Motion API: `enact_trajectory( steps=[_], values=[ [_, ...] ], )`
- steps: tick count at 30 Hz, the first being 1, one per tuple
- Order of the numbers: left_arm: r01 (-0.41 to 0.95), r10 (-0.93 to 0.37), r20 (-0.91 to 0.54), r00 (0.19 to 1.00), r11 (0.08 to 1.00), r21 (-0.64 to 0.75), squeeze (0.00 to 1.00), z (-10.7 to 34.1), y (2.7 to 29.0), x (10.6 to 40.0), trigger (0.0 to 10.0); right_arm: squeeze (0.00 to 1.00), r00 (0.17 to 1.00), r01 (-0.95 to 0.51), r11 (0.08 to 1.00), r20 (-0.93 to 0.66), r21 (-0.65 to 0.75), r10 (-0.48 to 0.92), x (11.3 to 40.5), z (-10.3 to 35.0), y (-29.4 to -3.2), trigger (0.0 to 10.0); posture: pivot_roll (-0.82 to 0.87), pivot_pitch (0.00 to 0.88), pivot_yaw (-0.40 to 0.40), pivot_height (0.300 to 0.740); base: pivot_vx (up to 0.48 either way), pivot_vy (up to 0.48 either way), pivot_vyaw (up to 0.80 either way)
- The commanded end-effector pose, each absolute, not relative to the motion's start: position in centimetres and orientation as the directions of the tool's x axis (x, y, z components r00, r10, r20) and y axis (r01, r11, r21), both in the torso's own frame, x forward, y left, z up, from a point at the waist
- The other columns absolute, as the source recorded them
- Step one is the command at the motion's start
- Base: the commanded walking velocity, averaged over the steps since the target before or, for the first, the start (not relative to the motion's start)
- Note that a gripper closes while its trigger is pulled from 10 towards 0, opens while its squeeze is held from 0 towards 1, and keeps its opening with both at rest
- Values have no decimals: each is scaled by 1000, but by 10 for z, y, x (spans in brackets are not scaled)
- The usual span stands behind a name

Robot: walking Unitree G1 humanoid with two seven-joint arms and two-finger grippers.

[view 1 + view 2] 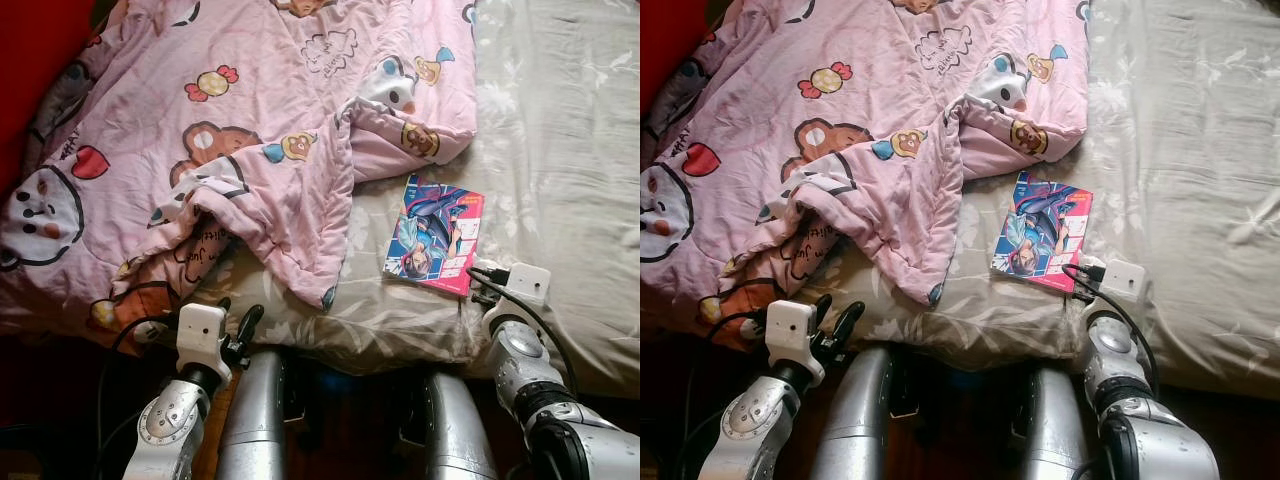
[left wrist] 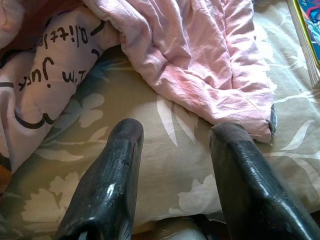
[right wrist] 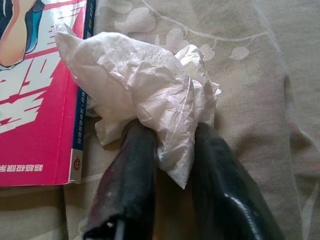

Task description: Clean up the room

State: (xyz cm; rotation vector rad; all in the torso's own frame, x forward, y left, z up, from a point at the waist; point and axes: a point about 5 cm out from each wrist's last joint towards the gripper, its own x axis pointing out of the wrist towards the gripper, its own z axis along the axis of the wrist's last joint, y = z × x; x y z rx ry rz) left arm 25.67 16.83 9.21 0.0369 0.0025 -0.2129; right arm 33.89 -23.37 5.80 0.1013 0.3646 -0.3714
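Warm daylight on bed, sheet washed pale at far right; floor below bed edge in deep shadow; head views sharp; wrist views sharp, near fingers slightly soft

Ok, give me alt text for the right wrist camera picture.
The right gripper pinches a crumpled white tissue between its two black fingers, just above a floral bedsheet. A pink comic book lies on the sheet beside the tissue.

head stereo: looks down at bed | wrists: close, share bedsheet
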Motion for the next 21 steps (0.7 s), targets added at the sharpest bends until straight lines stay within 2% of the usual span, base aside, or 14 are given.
enact_trajectory(
  steps=[1,11,17,21],
  values=[
    [209,-207,-56,977,977,34,0,82,169,251,10000,0,847,385,923,-401,11,-348,330,47,-238,0,230,451,68,614,0,0,0],
    [206,-204,-47,978,978,36,0,83,169,258,10000,0,884,338,941,-336,-25,-326,334,54,-236,0,225,427,63,614,0,0,0],
    [206,-204,-37,978,978,33,0,82,166,267,10000,0,921,322,947,-230,0,-314,335,64,-240,0,202,393,51,614,0,0,0],
    [197,-195,-43,980,980,30,0,77,166,273,10000,0,953,279,960,-126,6,-276,332,67,-233,0,183,364,42,614,0,0,0]
  ],
)
